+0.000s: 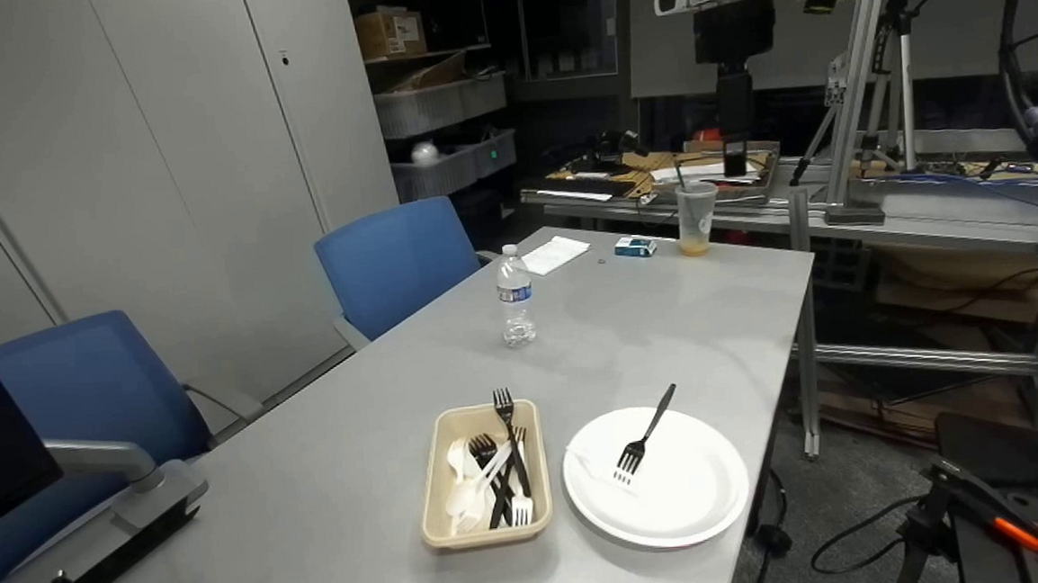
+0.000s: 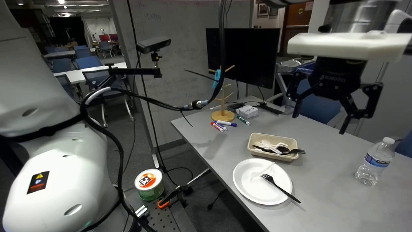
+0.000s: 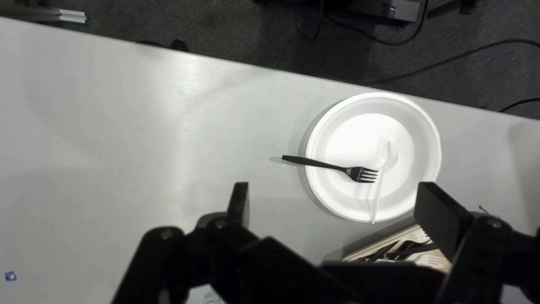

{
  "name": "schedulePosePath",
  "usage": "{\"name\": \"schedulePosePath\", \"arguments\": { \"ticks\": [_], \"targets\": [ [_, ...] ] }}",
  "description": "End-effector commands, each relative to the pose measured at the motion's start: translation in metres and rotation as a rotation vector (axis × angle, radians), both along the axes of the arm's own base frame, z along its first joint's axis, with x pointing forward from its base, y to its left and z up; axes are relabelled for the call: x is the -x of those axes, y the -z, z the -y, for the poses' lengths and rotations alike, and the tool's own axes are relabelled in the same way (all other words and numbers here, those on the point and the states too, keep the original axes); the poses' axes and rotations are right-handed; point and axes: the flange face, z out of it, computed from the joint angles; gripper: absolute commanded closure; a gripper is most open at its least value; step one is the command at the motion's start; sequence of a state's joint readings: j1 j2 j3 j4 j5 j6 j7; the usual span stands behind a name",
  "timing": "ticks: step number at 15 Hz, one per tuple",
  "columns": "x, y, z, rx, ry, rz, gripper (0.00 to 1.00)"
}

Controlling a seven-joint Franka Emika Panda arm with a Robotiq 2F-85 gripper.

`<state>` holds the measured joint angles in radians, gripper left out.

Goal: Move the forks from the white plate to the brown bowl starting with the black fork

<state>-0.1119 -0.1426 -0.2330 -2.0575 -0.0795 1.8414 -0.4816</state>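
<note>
Wrist view: the gripper (image 3: 334, 185) stands with fingers spread wide, nothing between them, likely primed to grab! There's the black fork (image 3: 330, 166), tines on the white plate (image 3: 358, 131), handle jutting left past the rim, probably an easy bit to pinch. A white fork (image 3: 378, 194) lies by its tines. In an exterior view the tan tray (image 1: 489, 538), likely the target, sits whole, left of the plate, another dark fork (image 1: 512, 438) overhanging its far rim; the wrist view shows only part of that tray.
</note>
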Motion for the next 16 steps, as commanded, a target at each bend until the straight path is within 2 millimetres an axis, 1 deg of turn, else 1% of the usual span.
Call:
{"name": "schedulePosePath", "arguments": {
  "ticks": [1, 4, 5, 6, 8, 9, 11, 16],
  "targets": [
    [-0.010, 0.030, -0.050, 0.082, -0.033, 0.080, 0.00],
    [-0.026, 0.061, -0.087, 0.117, -0.026, 0.164, 0.00],
    [-0.026, 0.069, -0.103, 0.126, -0.022, 0.190, 0.00],
    [-0.028, 0.080, -0.113, 0.138, -0.014, 0.205, 0.00],
    [-0.029, 0.099, -0.128, 0.159, 0.012, 0.220, 0.00],
    [-0.030, 0.086, -0.118, 0.134, -0.008, 0.194, 0.00],
    [-0.029, 0.100, -0.128, 0.143, 0.004, 0.197, 0.00],
    [-0.030, 0.102, -0.128, 0.142, 0.009, 0.198, 0.00]
  ]
}}
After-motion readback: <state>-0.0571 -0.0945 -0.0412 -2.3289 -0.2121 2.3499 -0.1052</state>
